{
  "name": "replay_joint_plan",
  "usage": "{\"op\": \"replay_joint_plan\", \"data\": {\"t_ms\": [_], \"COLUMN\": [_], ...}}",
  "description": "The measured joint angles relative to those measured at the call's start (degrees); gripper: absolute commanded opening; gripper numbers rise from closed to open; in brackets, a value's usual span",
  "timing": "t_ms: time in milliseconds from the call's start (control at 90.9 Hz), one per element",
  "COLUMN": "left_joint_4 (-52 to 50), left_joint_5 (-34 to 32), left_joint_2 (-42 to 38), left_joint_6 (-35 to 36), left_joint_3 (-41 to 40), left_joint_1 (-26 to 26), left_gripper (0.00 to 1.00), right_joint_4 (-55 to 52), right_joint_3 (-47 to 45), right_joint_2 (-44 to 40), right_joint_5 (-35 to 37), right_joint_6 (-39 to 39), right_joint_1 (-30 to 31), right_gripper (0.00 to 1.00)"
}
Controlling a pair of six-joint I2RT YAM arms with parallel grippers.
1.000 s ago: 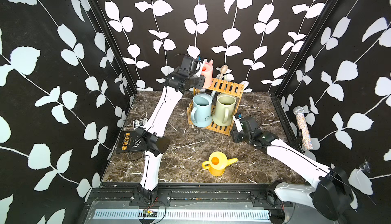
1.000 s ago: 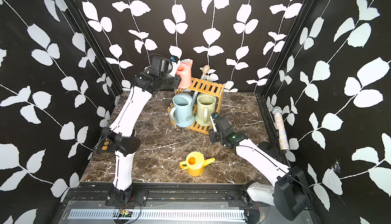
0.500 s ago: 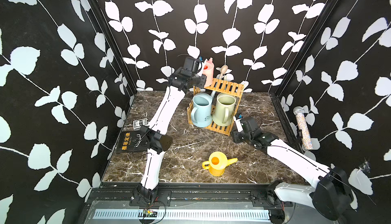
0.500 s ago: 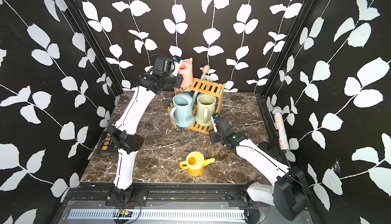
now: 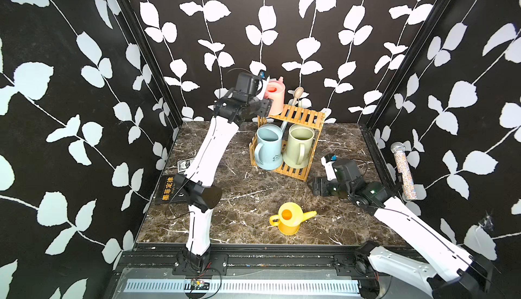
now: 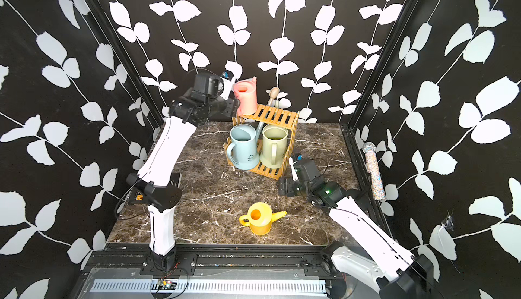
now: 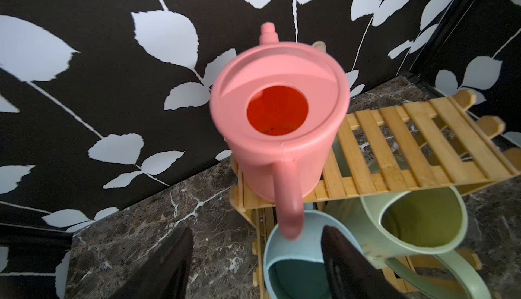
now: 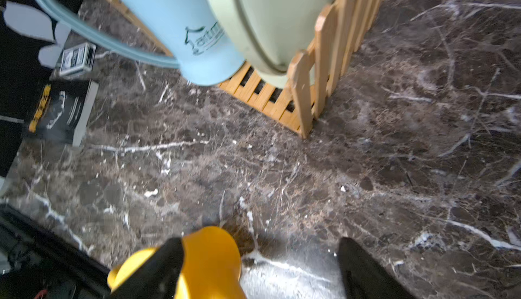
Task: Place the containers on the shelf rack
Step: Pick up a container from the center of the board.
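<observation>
Watering can (image 5: 277,100), pink plastic, upright atop light-brown slatted wooden shelf rack (image 5: 298,115), left gripper (image 7: 256,231) now spread off its handle, right gripper (image 8: 259,241) also newly wide, empty.

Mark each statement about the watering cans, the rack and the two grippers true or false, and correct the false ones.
1. The pink can stands on the top tier of the rack, by the left gripper. True.
2. The right gripper is open, near the yellow can. True.
3. The yellow can is on the lower tier of the rack. False: it stands upright on the table, in front of the rack.
4. The blue can and the green can share the lower tier. True.
5. The left gripper is shut on the handle of the pink can. False: its jaws stand open, one on each side of the handle.
</observation>
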Motion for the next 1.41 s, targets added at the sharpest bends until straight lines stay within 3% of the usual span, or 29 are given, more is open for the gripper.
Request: {"op": "replay_joint_plan", "data": {"t_ms": [264,407,682,1001,1408], "left_joint_4": [5.7,7.6,9.9,14.2,18.4], "left_joint_5": [0.3,0.9,3.6,8.1,16.0], "left_joint_2": [-17.8,-21.9,-27.3,-36.3,-37.4], "left_joint_6": [1.5,1.2,-0.2,-1.0,-6.2], "left_joint_3": [-18.4,-27.0,-46.7,-60.3,-66.2], "left_joint_1": [4.5,8.7,15.8,23.7,32.2], "left_gripper": [0.94,0.98,0.98,0.98,0.98], "right_joint_4": [-10.8,-12.5,-13.4,-7.0,3.2], "right_joint_3": [-1.3,-6.4,-16.8,-16.8,-6.4], "right_joint_2": [-7.5,-11.5,-15.3,0.4,19.4], "right_joint_5": [-9.3,-13.9,-11.3,-5.1,-2.5], "right_joint_6": [2.2,7.3,21.0,24.7,23.2], "right_joint_1": [1.6,3.1,5.8,7.2,7.5], "right_gripper": [0.99,0.98,0.98,0.99,0.98]}}
